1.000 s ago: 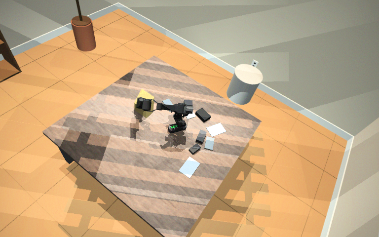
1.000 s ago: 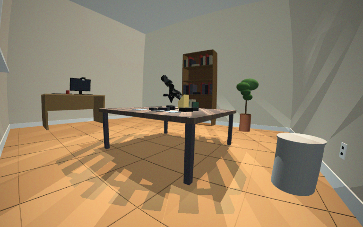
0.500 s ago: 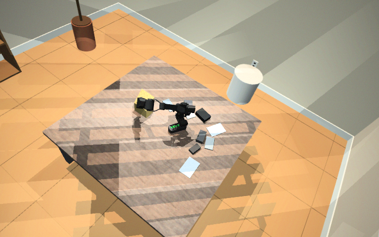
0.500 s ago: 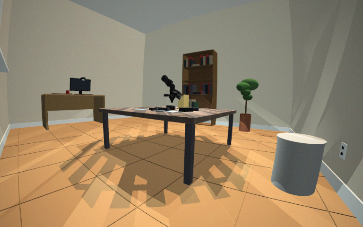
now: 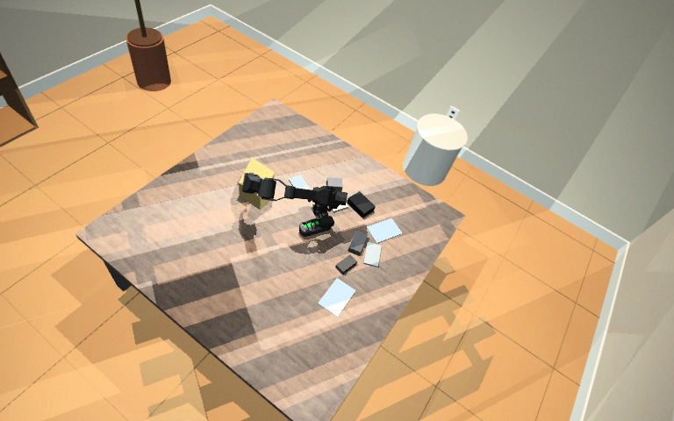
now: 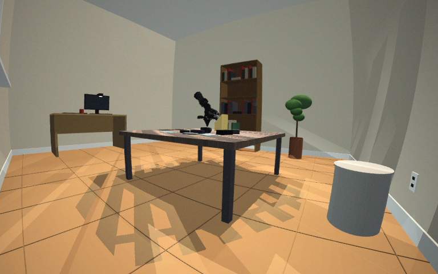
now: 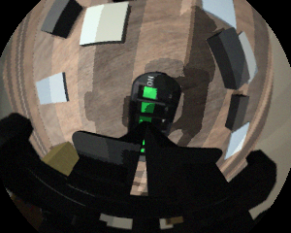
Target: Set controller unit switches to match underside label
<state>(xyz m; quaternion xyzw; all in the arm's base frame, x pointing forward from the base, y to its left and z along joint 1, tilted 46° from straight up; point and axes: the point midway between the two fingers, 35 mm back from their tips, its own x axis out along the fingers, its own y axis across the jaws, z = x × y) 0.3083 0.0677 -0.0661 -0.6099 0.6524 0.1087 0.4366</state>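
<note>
A black jointed robot arm (image 5: 301, 193) (image 6: 206, 108) reaches over the rectangular wood-plank bench (image 5: 210, 317) (image 6: 181, 137), its hand (image 5: 322, 215) (image 6: 207, 125) (image 7: 145, 124) pointing down. The two dark fingers are drawn narrow, with nothing between them. Directly below their tips is the dark grey, round-ended controller unit (image 5: 316, 226) (image 6: 206, 129) (image 7: 155, 97), lying on the bench with its switch side up. Green shows on several of its rocker switches (image 5: 310, 224) (image 7: 147, 107), and "ON" is printed near its rounded end; the fingers hide part of the row, so I cannot tell every setting. Whether the tips touch the unit, I cannot tell either. Near the unit lie a black rectangular box (image 5: 361, 203) and a small dark grey block (image 5: 346, 264), while a pale blue flat square (image 5: 336, 297) lies farther off. A yellow angular block (image 5: 255, 167) (image 6: 220, 123) (image 7: 62, 158) stands by the arm's rear end.
</note>
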